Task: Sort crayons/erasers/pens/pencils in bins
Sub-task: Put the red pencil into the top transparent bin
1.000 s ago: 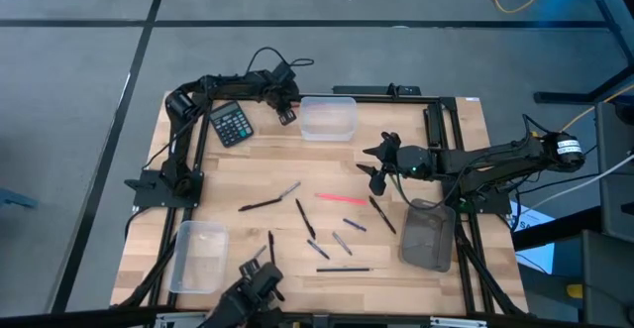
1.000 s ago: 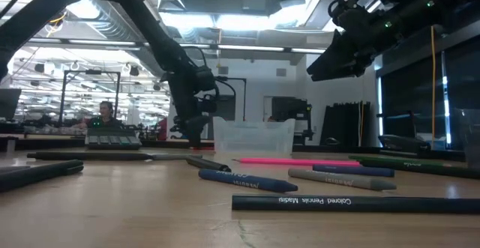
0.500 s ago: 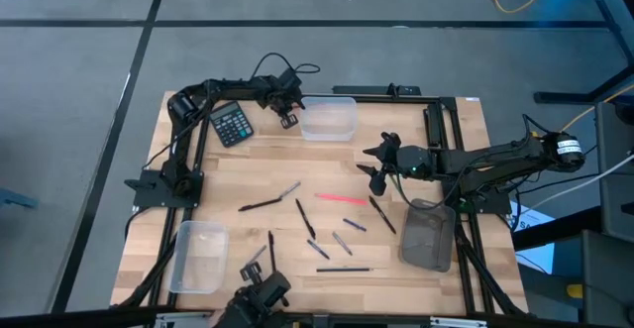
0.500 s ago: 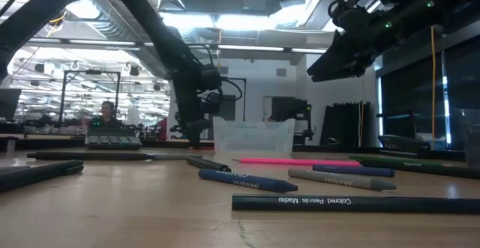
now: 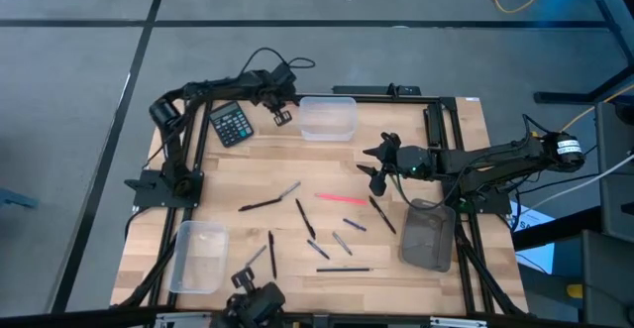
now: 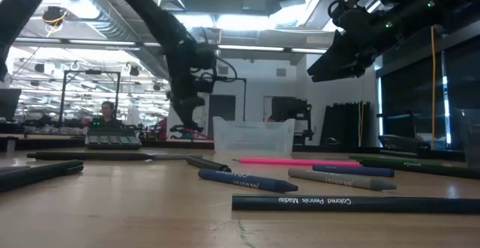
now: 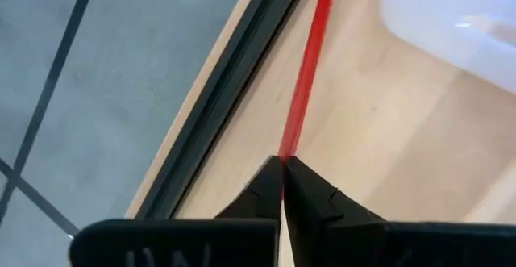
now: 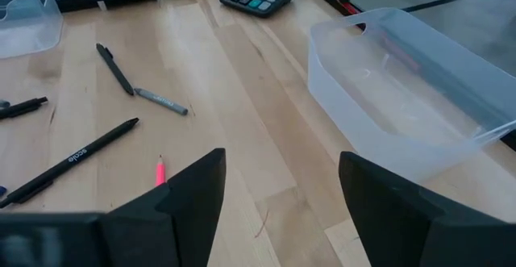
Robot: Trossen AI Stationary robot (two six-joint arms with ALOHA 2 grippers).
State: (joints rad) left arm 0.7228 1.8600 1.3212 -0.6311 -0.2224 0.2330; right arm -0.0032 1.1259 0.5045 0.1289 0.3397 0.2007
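My left gripper (image 5: 281,117) is at the table's far edge, between the black calculator (image 5: 231,123) and the far clear bin (image 5: 328,118). It is shut on a thin red stick (image 7: 310,57). My right gripper (image 5: 376,165) hangs open and empty above the table's right half, and its own view (image 8: 282,194) shows the same. A pink stick (image 5: 342,199) and several black and grey-blue sticks (image 5: 305,217) lie flat mid-table. A second clear bin (image 5: 198,257) stands near left. The smoky grey bin (image 5: 429,234) stands near right. My left gripper pinches the red stick's near end (image 7: 284,152) between its two fingertips. The stick runs on ahead of the fingers, along them, toward the table's right beside the far rail. In the low view the stick (image 6: 187,129) shows about level and above the table top.
The black frame rail (image 5: 386,95) runs along the table's far edge beside the far bin. A long black pencil (image 6: 352,201) lies close to the near edge. Bare wood lies between the calculator and the scattered sticks.
My left gripper has risen a little at the far edge and shifted slightly toward the table's left, and has shut. The red stick now shows below it, above the table. My right gripper has kept still.
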